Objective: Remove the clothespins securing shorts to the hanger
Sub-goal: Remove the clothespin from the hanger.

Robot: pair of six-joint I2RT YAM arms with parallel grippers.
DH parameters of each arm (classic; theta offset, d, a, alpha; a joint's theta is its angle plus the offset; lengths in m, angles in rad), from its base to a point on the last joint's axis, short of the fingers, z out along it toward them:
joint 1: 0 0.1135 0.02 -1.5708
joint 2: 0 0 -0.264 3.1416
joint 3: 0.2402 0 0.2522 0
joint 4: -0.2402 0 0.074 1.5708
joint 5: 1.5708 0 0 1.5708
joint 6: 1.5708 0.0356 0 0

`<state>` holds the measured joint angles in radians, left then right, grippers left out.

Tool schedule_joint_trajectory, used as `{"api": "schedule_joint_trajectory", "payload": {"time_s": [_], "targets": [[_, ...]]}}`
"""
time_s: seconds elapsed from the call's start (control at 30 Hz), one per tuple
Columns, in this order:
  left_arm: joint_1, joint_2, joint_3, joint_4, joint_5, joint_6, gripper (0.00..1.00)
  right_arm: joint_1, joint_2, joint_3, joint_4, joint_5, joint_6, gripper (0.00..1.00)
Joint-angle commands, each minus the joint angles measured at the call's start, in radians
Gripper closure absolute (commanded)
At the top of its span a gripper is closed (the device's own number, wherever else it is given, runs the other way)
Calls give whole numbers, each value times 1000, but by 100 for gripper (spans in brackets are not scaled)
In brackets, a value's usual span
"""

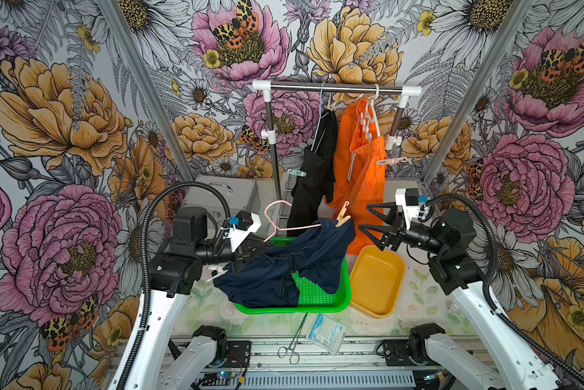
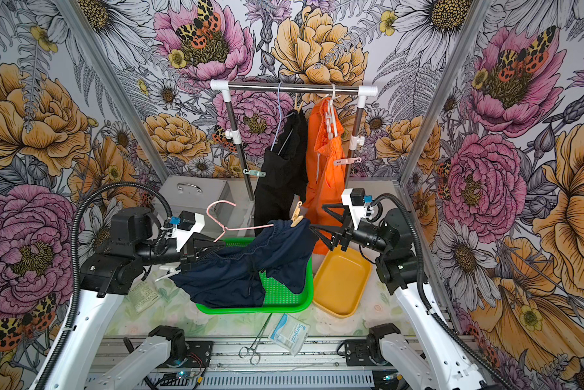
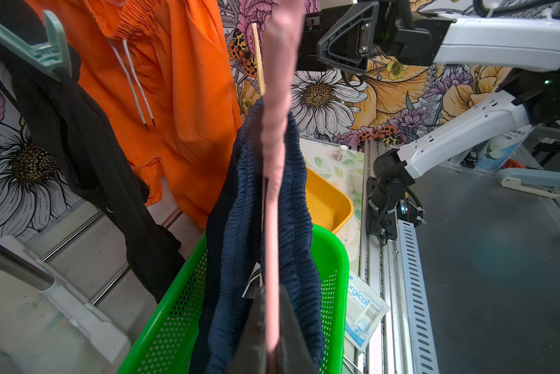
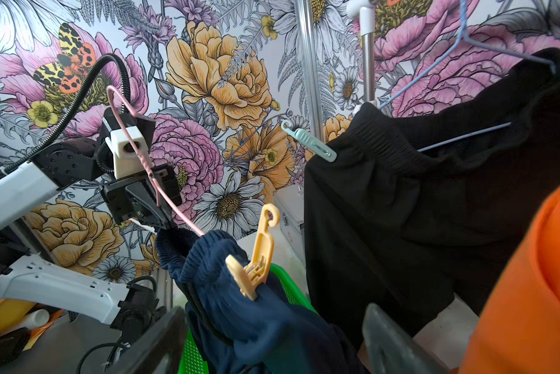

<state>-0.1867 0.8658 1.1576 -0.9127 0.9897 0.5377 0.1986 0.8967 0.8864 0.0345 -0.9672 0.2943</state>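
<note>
My left gripper (image 3: 272,291) is shut on a pink wire hanger (image 1: 277,216) and holds it above the green basket. Navy shorts (image 1: 311,256) drape from the hanger, and a pale yellow clothespin (image 1: 343,216) (image 4: 256,255) pins them at its right end. A white clothespin (image 1: 218,271) sticks out below the left gripper. My right gripper (image 1: 364,216) is open just right of the yellow clothespin, jaws on either side of the navy cloth in the right wrist view. Black shorts (image 1: 317,175) with a teal clothespin (image 1: 297,173) and orange shorts (image 1: 361,169) with a pink clothespin (image 1: 390,161) hang on the rail.
The clothes rail (image 1: 338,88) stands at the back, close behind both grippers. A green basket (image 1: 317,304) lies under the navy shorts, with a yellow tub (image 1: 378,280) to its right. Steel forceps (image 1: 294,341) and a surgical packet (image 1: 327,332) lie at the front edge. A metal case (image 1: 216,196) sits back left.
</note>
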Motion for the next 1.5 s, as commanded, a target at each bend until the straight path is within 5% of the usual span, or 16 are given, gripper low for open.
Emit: {"api": "schedule_joint_trajectory", "payload": {"time_s": [0.0,0.63,1.47], "targets": [[-26,-7,21,23,45,-6,100,24,26,52,28,-67,-11,15],[-84,4,24,23,15,10,100,130,160,141,-7,-117,-105,28],[-85,13,16,24,4,-1,100,144,169,144,-1,-112,-102,74]]}}
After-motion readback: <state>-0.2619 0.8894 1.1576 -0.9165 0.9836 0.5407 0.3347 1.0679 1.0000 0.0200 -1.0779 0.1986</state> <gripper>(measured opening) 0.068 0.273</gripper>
